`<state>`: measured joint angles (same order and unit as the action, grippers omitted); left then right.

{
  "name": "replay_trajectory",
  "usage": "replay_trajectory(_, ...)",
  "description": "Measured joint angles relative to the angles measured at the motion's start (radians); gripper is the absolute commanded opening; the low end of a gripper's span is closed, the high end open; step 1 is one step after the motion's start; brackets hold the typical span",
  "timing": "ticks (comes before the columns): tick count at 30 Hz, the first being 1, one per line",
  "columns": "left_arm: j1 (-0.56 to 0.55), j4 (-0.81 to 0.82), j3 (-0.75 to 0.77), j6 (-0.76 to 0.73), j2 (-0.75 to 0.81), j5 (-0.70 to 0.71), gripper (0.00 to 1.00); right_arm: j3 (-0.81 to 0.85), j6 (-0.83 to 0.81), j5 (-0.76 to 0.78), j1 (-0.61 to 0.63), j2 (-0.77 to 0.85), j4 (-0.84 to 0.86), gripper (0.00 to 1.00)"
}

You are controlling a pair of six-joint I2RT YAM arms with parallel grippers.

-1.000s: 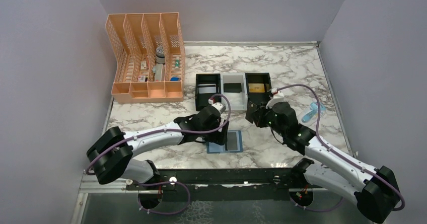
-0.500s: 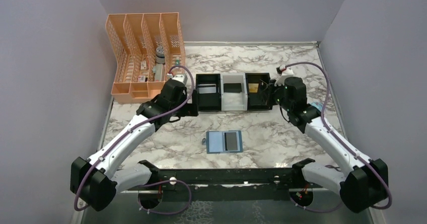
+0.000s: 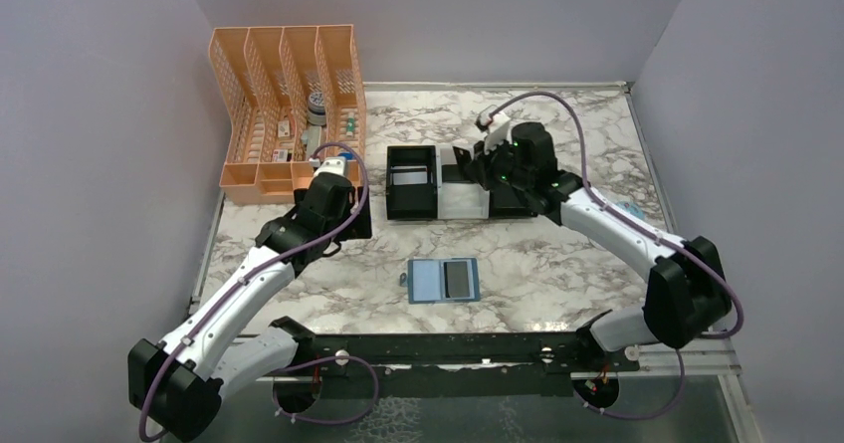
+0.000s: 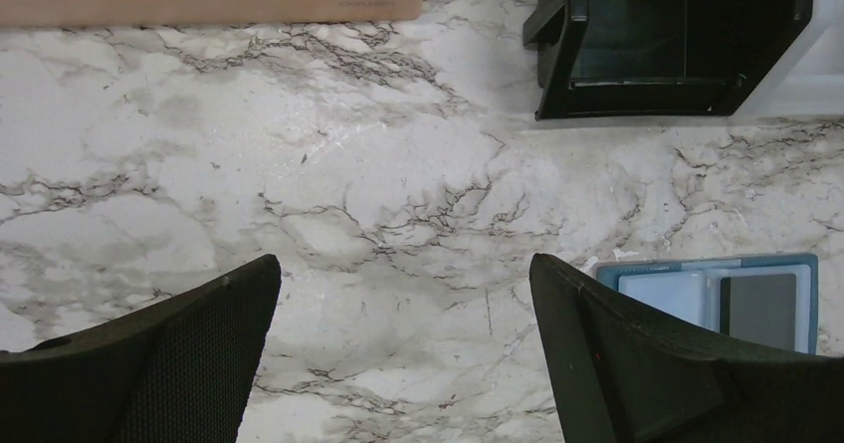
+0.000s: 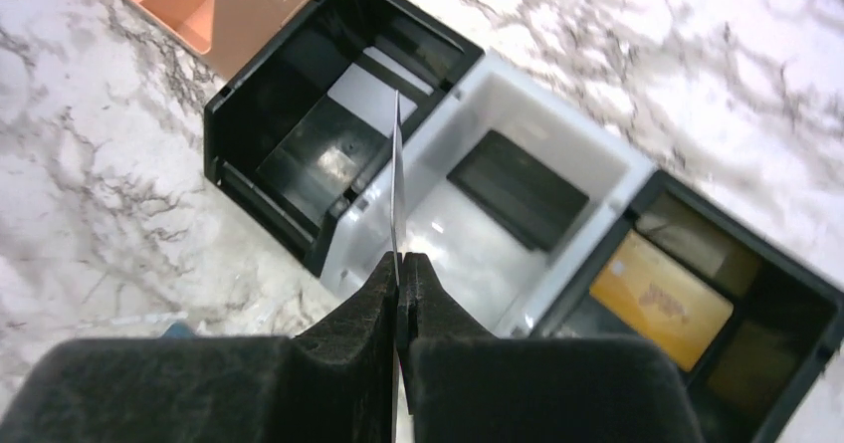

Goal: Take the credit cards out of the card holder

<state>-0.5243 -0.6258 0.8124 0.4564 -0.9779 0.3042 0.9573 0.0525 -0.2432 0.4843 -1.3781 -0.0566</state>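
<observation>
The teal-blue card holder (image 3: 445, 280) lies open on the marble near the front, with a dark card (image 3: 459, 279) in its right pocket. It also shows at the right edge of the left wrist view as the card holder (image 4: 717, 299). My left gripper (image 3: 356, 216) hangs open and empty over bare marble, left of the holder; its jaws (image 4: 403, 264) stand wide apart. My right gripper (image 5: 402, 264) is shut on a thin card (image 5: 398, 184), seen edge-on above the wall between the tray's left and middle compartments. In the top view this gripper (image 3: 466, 166) hovers over the tray.
The three-compartment tray (image 5: 453, 95) holds a silver-grey card (image 5: 373, 95) on the left, a black card (image 5: 518, 189) in the white middle and a gold card (image 5: 662, 299) on the right. An orange desk organizer (image 3: 289, 114) stands at the back left. A small blue object (image 3: 627, 207) lies at the right.
My left gripper opened, left the card holder and drew back to the left. My right gripper carried its card up and leftward, from in front of the tray's right end to over its middle.
</observation>
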Motion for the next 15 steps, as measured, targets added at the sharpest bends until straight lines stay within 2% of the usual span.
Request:
replay_trajectory(4,0.001,0.003,-0.002,0.0,0.029,0.008,0.99,0.098,-0.113,0.094,0.071,-0.106,-0.003,0.01)
replay_trajectory(11,0.001,0.008,-0.013,0.0,0.095,0.027,0.99,0.111,-0.325,0.196,0.101,-0.177,0.021,0.01)
replay_trajectory(15,0.001,0.012,-0.014,-0.003,0.115,0.031,0.99,0.164,-0.449,0.253,0.113,-0.281,-0.005,0.01)
